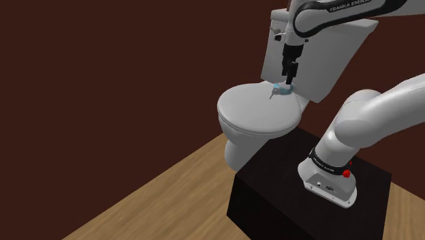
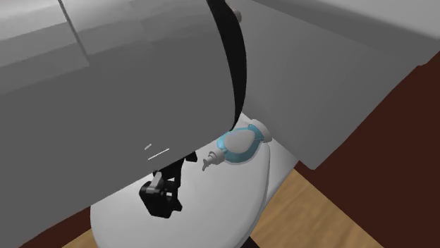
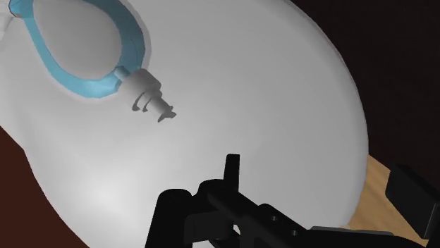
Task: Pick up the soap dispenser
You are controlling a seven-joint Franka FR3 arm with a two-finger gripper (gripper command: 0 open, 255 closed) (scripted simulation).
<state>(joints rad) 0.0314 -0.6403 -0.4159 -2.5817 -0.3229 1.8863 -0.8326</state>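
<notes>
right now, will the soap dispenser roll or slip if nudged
The soap dispenser lies on its side on the domed toilet lid, so a nudge would probably slide or roll it. Its rounded, smooth-looking body may slip; the thin pump nozzle seems fragile.

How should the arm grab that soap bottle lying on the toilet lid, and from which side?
Grip the rounded body of the soap bottle across its width, coming straight down from above. It lies flat on the toilet lid, so both its sides are free. The pump looks too thin and knobbly to hold well, I'd judge.
</notes>
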